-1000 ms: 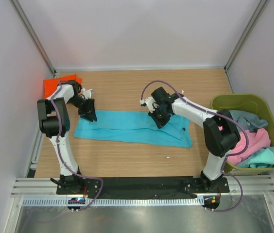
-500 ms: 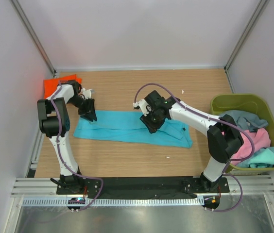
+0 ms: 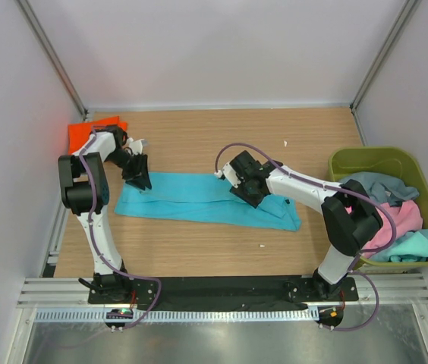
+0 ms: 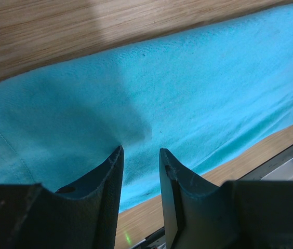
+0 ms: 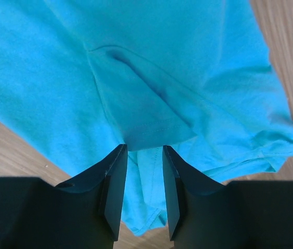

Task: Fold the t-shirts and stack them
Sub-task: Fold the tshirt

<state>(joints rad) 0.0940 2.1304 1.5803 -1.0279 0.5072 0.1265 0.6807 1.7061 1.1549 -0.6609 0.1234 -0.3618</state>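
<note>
Turquoise t-shirt (image 3: 208, 199) lies flat across the surface (image 3: 199, 144); left tool (image 4: 140, 155) pinches its far-left edge, right tool (image 5: 144, 150) hovers open over a fold mid-shirt.

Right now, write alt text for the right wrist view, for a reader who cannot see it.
The right end effector hangs close over a turquoise-blue t-shirt lying on a wooden table, its two dark fingers slightly apart astride the hemmed edge of a folded flap of the cloth. Bare wood shows at the lower left and upper right.
</note>
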